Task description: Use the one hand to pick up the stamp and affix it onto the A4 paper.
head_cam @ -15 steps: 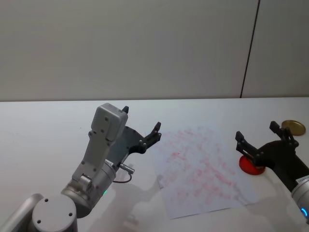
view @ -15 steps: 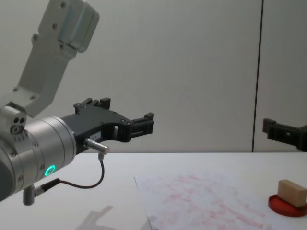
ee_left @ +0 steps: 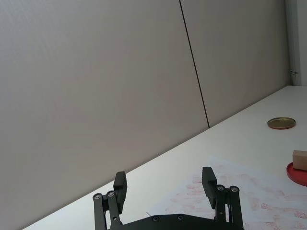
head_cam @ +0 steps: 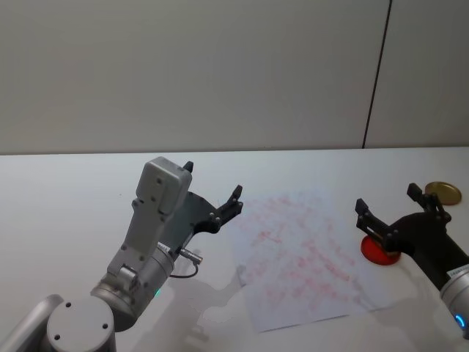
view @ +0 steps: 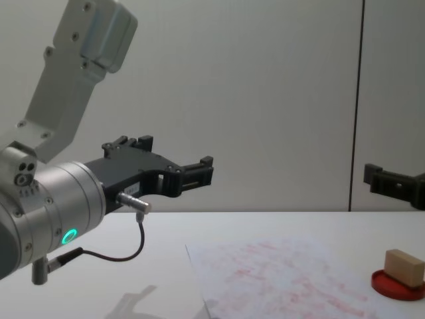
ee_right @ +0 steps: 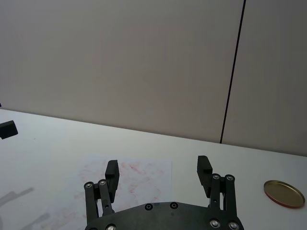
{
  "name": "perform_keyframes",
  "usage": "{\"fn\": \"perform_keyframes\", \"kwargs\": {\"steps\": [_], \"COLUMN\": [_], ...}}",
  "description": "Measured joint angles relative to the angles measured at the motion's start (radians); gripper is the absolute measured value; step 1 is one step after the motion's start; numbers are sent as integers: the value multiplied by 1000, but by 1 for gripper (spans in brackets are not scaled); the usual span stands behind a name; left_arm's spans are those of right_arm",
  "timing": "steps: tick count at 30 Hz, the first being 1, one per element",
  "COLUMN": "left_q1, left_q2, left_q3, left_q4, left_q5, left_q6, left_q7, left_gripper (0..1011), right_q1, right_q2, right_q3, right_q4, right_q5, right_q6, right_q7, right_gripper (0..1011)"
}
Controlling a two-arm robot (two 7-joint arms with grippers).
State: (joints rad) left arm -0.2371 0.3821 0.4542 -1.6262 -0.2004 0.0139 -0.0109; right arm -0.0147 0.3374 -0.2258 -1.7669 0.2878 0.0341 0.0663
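On red ink pad (view: 397, 293), tan stamp (view: 404, 267), untouched

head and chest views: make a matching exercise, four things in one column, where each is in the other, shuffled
1 stamp
2 A4 paper
3 gold lid
4 right gripper

a open, in the air above the stamp
b on the red ink pad
c flat on the table, right of the left gripper
d on the table beyond the ink pad

Pairs: 1-b, 2-c, 3-d, 4-a

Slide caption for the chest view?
Open left pincer hovers left of the A4 paper; wooden stamp rests on red ink pad.
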Motion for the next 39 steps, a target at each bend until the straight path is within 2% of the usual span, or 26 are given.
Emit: {"fn": "perform_keyframes", "kwargs": {"steps": [10, 18, 39], "left_q1": [0, 0, 0], "left_q2": [0, 0, 0], "left_q3": [0, 0, 0], "left_q4": [0, 0, 0], "left_q5": [0, 0, 0], "left_q6": [0, 0, 0], "left_q7": [0, 0, 0], "left_gripper": [993, 993, 993], "right_q1": [4, 21, 77], "right_q2": [0, 2, 4], "right_q3": [2, 8, 29], "right_q4": [6, 39, 192], "right_q5": [-2, -9, -8], "right_q6": [4, 28, 66], "right_q7": [3, 19, 85], "right_gripper": [1001, 1001, 1001]}}
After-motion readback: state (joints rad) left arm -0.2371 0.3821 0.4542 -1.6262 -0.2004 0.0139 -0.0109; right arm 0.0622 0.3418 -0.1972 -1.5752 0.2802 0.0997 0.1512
